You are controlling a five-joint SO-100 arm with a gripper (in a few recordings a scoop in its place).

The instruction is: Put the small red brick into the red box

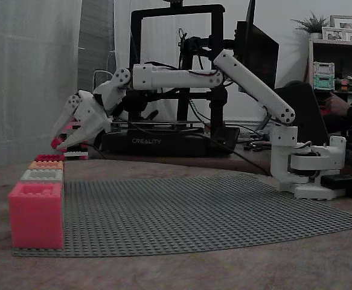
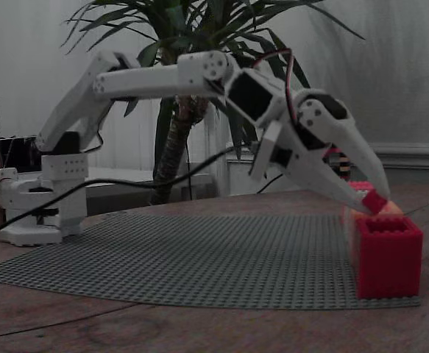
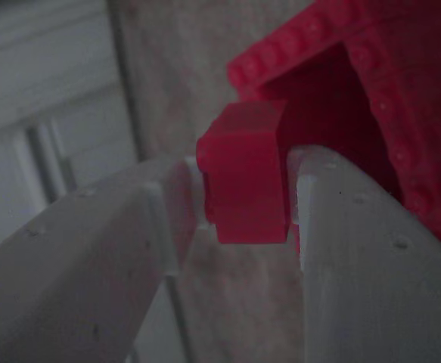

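We see a brown table (image 1: 224, 272) carrying a broad grey studded baseplate (image 1: 194, 211), seen from opposite sides in both fixed views. The white arm (image 1: 248, 81) rises from its base at one edge of the plate and stretches across to the far edge, elbow high and wrist pitched downward. Behind it in a fixed view sits a black 3D printer (image 1: 145, 142), with a person (image 1: 351, 109) at the right edge. In a fixed view from the other side, a potted palm (image 2: 177, 140) stands behind the arm.

Along the plate's edge runs a row of open-topped boxes. In a fixed view the nearest is a pink-red box (image 1: 35, 214), then a grey box (image 1: 41, 175), an orange box (image 1: 46, 164) and, at the far end, the red box (image 1: 49, 157). That red box (image 2: 387, 254) stands in the foreground of the other fixed view.

The gripper (image 1: 58, 144) hangs nose-down over that end of the row, its white fingers (image 3: 364, 257) drawn in narrow and pinching the small red brick (image 3: 246, 174) by its two sides. The brick (image 2: 374, 201) sits at the very tips, just above the rim of the red box and apart from it. In the wrist view the dark opening of the red box (image 3: 402, 98) lies directly beyond the brick.
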